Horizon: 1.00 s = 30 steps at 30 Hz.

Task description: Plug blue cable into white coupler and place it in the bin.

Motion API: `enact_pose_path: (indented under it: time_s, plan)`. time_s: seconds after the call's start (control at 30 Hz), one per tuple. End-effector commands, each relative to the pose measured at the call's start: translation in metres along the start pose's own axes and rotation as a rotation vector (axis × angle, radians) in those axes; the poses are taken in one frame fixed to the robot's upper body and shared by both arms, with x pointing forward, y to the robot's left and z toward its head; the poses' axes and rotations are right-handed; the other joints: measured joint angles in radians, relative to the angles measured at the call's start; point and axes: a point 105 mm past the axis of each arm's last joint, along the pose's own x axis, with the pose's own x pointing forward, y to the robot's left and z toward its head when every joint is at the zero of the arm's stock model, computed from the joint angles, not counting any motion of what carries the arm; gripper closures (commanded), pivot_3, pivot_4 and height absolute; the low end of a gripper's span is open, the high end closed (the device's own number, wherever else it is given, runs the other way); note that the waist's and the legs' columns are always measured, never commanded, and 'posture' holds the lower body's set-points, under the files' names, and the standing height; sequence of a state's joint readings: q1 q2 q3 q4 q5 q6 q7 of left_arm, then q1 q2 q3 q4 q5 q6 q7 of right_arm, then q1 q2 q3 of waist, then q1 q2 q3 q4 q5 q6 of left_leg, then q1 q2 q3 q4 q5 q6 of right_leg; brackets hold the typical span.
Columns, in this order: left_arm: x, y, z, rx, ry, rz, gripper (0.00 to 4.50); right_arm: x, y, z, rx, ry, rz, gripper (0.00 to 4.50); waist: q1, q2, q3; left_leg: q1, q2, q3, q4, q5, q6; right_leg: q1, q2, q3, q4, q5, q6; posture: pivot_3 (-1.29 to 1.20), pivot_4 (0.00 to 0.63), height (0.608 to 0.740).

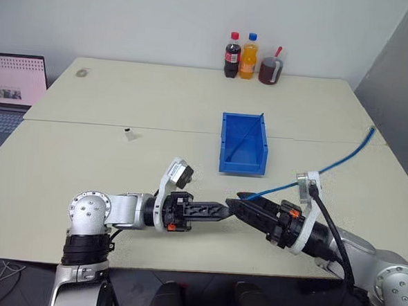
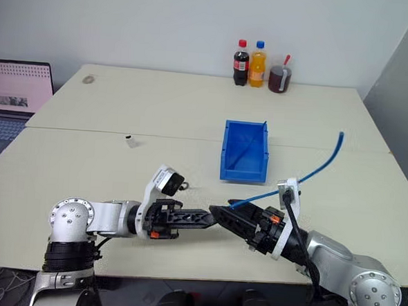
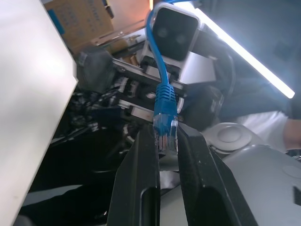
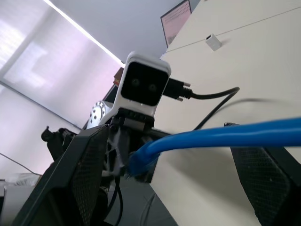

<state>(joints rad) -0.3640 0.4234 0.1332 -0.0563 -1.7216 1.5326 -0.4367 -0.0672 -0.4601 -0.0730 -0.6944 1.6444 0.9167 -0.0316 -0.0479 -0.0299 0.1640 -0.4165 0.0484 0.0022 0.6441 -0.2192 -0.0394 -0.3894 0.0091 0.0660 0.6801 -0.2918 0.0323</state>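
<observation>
Now my two pincers meet tip to tip above the near edge of the tabletop, with one blue cable between them.

My left pincer is clamped on the clear plug at the cable's end, seen plainly from my left wrist. My right pincer stands with its fingers wide apart, the cable running between them without being squeezed, as my right wrist shows. From my head I count one bin, standing beyond both pincers in the middle of the tabletop, and one white coupler lying alone to the bin's left, well apart from everything. At the far edge stand two bottles and one cup with a dark drink. One laptop sits off to my left.
</observation>
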Motion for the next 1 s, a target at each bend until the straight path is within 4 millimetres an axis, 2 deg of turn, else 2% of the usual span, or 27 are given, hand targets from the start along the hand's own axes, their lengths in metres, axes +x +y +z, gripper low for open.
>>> enact_pose_path:
  time_s: [0.03,0.33,0.57,0.8,0.9,1.0]
  plan:
    - [0.008,-0.011,-0.001,-0.008,-0.039,-0.031,4.23,0.001,0.012,0.009,0.05,-0.062,0.061,0.41,0.001,0.0,0.0,0.0,0.0,0.0,0.0,0.0,0.0,0.0,-0.001,0.0,0.0,0.0,0.0,0.0,0.15,0.74]
    - [0.012,-0.008,-0.003,-0.018,-0.101,-0.018,4.23,-0.003,0.031,-0.003,0.134,-0.039,0.134,0.41,0.008,0.0,0.0,0.0,-0.002,0.002,-0.001,0.0,0.0,0.0,-0.002,0.001,-0.001,-0.001,-0.001,0.0,0.15,0.74]
    - [0.012,-0.007,-0.004,-0.02,-0.152,-0.02,4.23,-0.005,0.025,-0.006,0.215,-0.112,0.103,0.41,0.009,0.0,0.0,0.0,-0.001,0.002,-0.001,0.0,0.0,0.0,-0.001,0.001,-0.001,-0.002,-0.002,0.0,0.15,0.74]
    - [0.011,-0.008,-0.004,-0.013,-0.151,-0.013,4.23,-0.006,0.02,-0.005,0.218,-0.133,0.089,0.41,0.01,0.0,0.001,0.0,-0.001,0.002,-0.001,0.0,0.0,-0.001,-0.001,0.001,-0.001,-0.002,-0.004,0.0,0.15,0.74]
    - [0.01,-0.008,-0.004,-0.013,-0.151,-0.012,4.23,-0.007,0.021,-0.007,0.223,-0.131,0.092,0.89,0.01,0.0,0.001,0.0,-0.002,0.002,-0.001,0.0,0.0,-0.001,-0.001,0.001,-0.001,-0.002,-0.004,0.0,0.15,0.74]
    - [0.01,-0.007,-0.005,-0.017,-0.155,-0.013,4.23,-0.008,0.022,-0.011,0.235,-0.127,0.098,1.57,0.011,0.0,0.001,0.0,-0.001,0.002,-0.001,0.0,0.0,-0.001,-0.001,0.001,-0.001,-0.003,-0.004,0.0,0.15,0.74]
